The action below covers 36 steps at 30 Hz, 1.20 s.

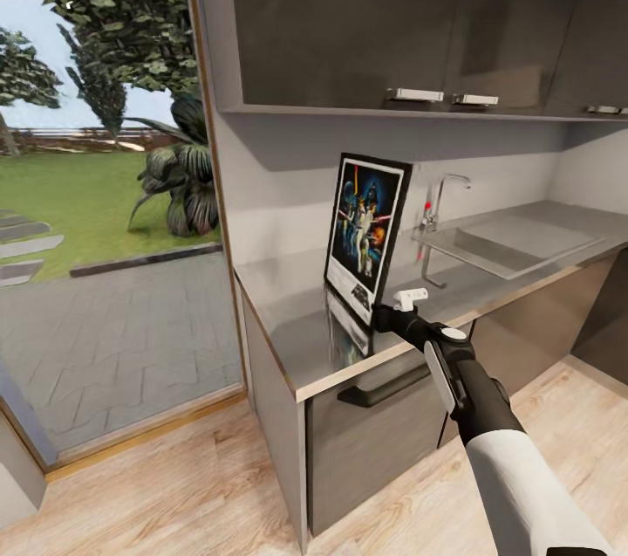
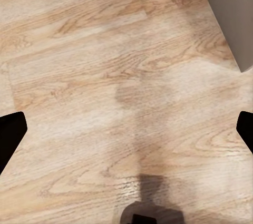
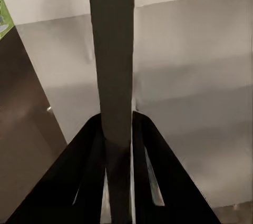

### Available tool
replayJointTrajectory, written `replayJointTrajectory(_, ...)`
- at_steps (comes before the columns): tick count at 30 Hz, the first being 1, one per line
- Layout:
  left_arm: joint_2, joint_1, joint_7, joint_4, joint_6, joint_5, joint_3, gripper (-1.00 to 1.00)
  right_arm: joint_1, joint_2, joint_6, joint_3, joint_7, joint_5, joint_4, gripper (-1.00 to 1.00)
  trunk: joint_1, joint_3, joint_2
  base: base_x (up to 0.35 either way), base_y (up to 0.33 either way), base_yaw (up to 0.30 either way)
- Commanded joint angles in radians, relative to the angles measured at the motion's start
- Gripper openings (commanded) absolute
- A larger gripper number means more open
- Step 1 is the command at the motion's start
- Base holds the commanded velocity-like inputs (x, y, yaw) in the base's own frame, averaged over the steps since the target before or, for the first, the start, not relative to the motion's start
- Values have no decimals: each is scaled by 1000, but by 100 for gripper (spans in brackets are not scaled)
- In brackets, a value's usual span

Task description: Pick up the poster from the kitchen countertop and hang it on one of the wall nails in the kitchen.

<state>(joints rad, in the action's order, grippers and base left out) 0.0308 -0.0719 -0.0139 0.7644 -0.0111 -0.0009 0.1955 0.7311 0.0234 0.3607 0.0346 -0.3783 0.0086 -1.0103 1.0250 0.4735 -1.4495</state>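
The right gripper (image 1: 384,312) is clamped on the poster's (image 1: 366,229) lower edge, holding it upright just above the kitchen countertop (image 1: 288,312) near its front edge; the left gripper's (image 2: 126,129) fingers (image 2: 10,132) spread wide over wood floor (image 2: 105,50).

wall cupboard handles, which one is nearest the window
The leftmost handle, a pale bar at the bottom edge of the wall cupboard door. Its neighbour sits just to its right, and the third handle is at the far right, all farther from the window.
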Motion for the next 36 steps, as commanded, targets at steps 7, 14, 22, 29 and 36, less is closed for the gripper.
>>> replayJointTrajectory(7, 0, 0, -1, 2, -1, 0, 1, 100, 1, 1, 7, 4, -6, -4, -2, -100, 0, 1, -1, 0, 0, 0)
replayJointTrajectory(14, 0, 0, -1, 3, -1, 0, 1, 100, 1, 1, 7, 4, -7, -5, -3, -100, 0, 1, -1, 0, 0, 0)
replayJointTrajectory(22, 6, 0, 0, 4, 0, 1, 2, 100, 1, 1, 21, 4, -10, -4, -88, -100, 0, 1, -1, 0, 0, 0)
replayJointTrajectory(29, 6, 0, 0, 4, 0, 1, 2, 100, 1, 1, 23, 4, -11, -4, -95, -100, 0, 1, -1, 0, 0, 0)
replayJointTrajectory(36, 6, 0, 0, 4, 0, 1, 2, 100, 1, 1, 23, 4, -11, -4, -96, -100, 0, 1, -1, -48, 0, 0)
